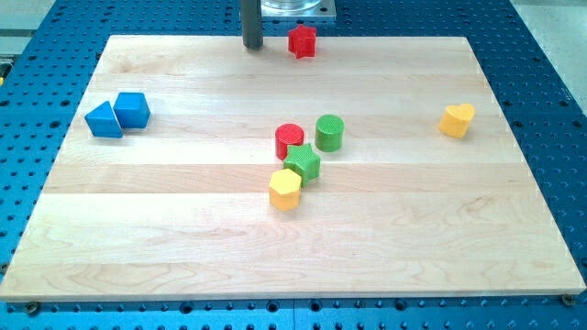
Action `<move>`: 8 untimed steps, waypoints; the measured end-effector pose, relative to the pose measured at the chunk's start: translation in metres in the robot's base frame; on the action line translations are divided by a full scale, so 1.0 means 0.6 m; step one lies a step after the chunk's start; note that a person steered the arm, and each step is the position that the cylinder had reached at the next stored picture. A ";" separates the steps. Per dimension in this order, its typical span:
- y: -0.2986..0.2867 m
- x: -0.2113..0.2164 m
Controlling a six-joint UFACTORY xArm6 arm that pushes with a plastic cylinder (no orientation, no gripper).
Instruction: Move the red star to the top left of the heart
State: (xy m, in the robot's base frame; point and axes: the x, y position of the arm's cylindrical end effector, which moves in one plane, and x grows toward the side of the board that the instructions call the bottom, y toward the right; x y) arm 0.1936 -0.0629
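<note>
Gripperless, my tip (252, 48) rests at the table's (183, 229) far edge just left of the red star (302, 41), well apart from the yellow heart (457, 120) at right, so the push seems barely begun.

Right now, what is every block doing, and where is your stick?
Tip: top edge, left of red star, not touching.
Red star: alone, top edge.
Yellow heart: alone, right side.
Red cylinder: touching green star.
Green cylinder: upright, beside red cylinder.
Green star: touching yellow hexagon.
Yellow hexagon: lowest of cluster.
Blue blocks: paired, left.
</note>
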 end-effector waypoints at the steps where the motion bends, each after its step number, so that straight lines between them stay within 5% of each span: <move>1: 0.016 -0.002; 3: 0.332 -0.001; 4: 0.372 -0.001; 8: 0.235 0.033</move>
State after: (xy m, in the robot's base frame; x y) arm 0.2136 0.0778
